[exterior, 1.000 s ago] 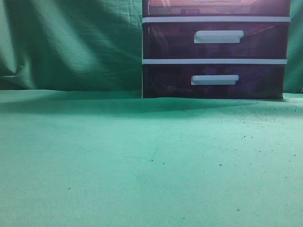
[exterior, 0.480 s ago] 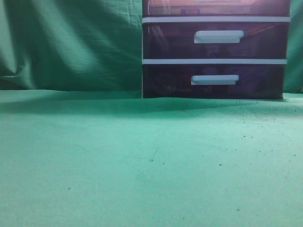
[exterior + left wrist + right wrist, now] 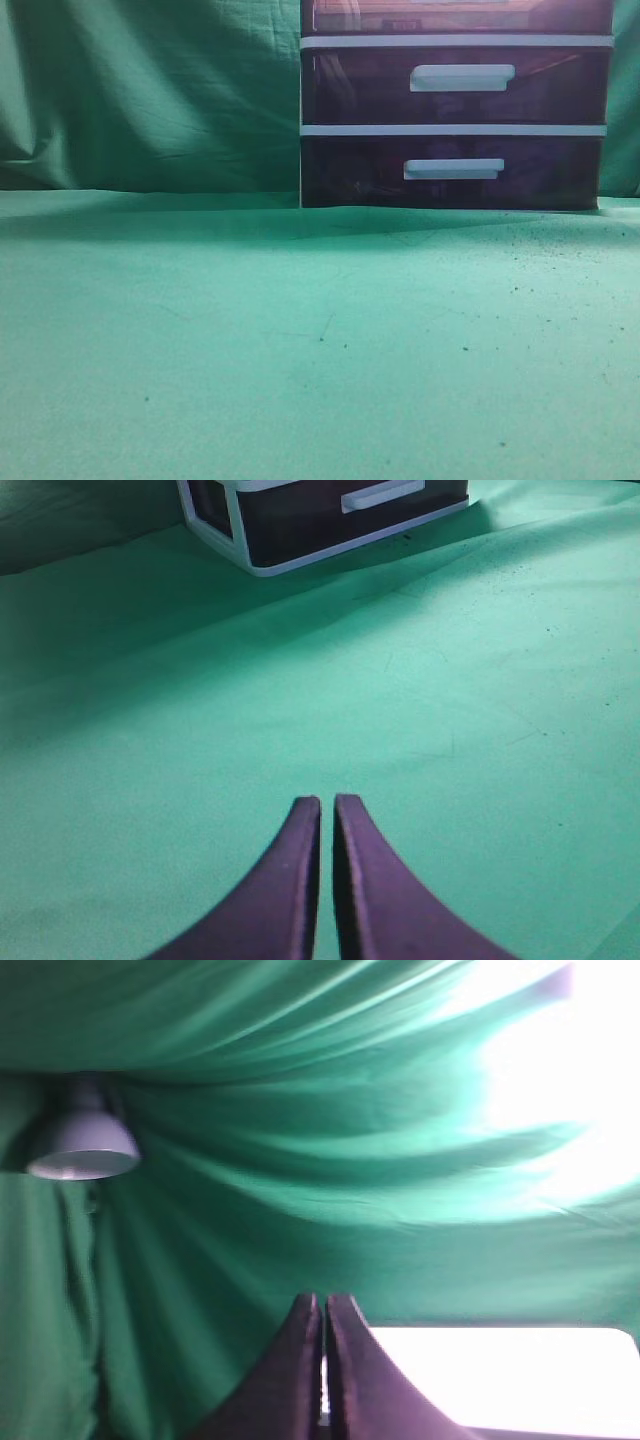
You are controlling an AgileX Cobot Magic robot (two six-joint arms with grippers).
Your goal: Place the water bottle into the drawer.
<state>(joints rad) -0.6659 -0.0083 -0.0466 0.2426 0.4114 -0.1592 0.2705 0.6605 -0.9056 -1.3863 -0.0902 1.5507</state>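
Note:
The white-framed drawer unit point(image 3: 455, 130) stands at the back right of the green cloth. Its uppermost pinkish-brown drawer point(image 3: 460, 15) shows only as a strip at the top edge of the exterior view. The unit's lower corner also shows in the left wrist view point(image 3: 300, 520). The water bottle is out of view in all frames. My left gripper point(image 3: 327, 802) is shut and empty, low over the cloth and far in front of the unit. My right gripper point(image 3: 324, 1300) is shut and empty and points up at the green backdrop.
Two darker purple-brown drawers with white bar handles point(image 3: 462, 77) sit below the uppermost one. A green cloth point(image 3: 250, 340) covers the table and a green backdrop hangs behind. A lamp point(image 3: 82, 1145) and a bright white panel point(image 3: 500, 1380) show in the right wrist view.

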